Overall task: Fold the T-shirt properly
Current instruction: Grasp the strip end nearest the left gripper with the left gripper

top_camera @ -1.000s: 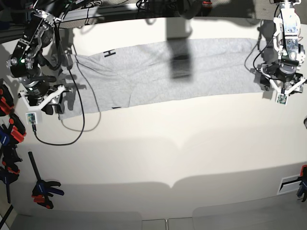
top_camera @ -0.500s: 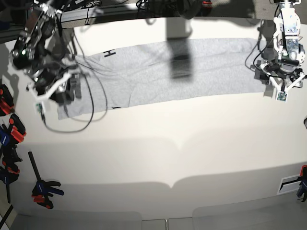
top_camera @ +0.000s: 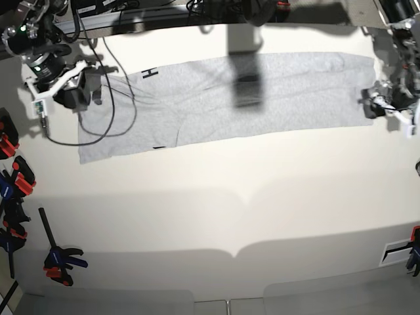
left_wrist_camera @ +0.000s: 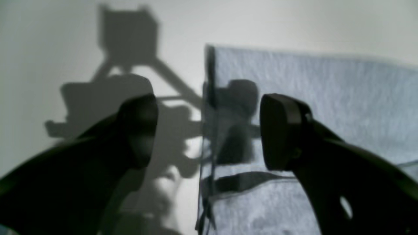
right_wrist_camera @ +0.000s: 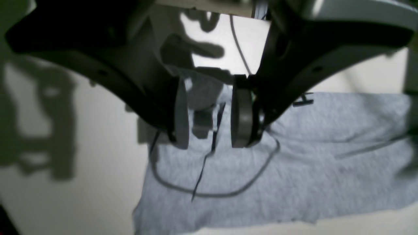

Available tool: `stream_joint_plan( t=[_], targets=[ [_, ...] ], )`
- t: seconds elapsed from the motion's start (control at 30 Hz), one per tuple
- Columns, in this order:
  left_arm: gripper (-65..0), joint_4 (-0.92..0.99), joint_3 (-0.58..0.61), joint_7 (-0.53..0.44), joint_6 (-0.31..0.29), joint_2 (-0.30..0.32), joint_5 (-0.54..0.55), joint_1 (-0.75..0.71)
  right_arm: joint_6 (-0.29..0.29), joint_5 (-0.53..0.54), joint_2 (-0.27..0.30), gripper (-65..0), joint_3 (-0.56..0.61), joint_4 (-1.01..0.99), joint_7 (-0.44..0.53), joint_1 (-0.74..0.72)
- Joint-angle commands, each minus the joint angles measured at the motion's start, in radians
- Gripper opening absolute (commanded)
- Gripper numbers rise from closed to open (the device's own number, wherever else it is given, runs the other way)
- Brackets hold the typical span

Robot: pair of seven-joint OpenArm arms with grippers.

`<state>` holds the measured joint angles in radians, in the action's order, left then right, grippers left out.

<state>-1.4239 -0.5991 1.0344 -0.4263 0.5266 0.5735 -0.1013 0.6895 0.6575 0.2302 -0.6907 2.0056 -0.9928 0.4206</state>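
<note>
Right gripper [top_camera: 77,98], jaws partly apart and grasping nothing, is lifting off the T-shirt's [top_camera: 262,98] sleeve end; left gripper [left_wrist_camera: 209,130], fully released, is hovering at the hem; the shirt is lying as 1 long band, awaiting its next fold.

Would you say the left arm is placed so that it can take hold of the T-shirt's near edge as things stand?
Probably yes. The left gripper has its jaws wide open astride the edge of the T-shirt, which lies flat on the table, and nothing shows between them. How high it hovers is unclear.
</note>
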Motion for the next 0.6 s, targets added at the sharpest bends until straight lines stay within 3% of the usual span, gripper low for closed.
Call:
stream_joint_plan(
  t=[0.0,0.13,0.33,0.57],
  targets=[
    [-20.4,0.003,-0.039,0.021,-0.043,0.027,0.045,0.011,0.009,0.029,0.013,-44.0,-0.013,0.028,0.020,-0.002],
    [-20.4,0.076,-0.108,0.145,-0.176,0.053,0.135,-0.002,0.009,0.029,0.013,-44.0,-0.016,0.048,0.020,-0.002],
    [-20.4,0.248,-0.106,0.175,-0.208,0.078,0.145,-0.007,0.009,0.031,0.011,-44.0,-0.016,0.048,0.018,-0.002],
    [-20.4,0.303,-0.106,0.348,-0.249,0.074,0.391,-0.013,0.009,0.031,0.011,-44.0,-0.016,0.048,0.015,-0.002]
  ],
)
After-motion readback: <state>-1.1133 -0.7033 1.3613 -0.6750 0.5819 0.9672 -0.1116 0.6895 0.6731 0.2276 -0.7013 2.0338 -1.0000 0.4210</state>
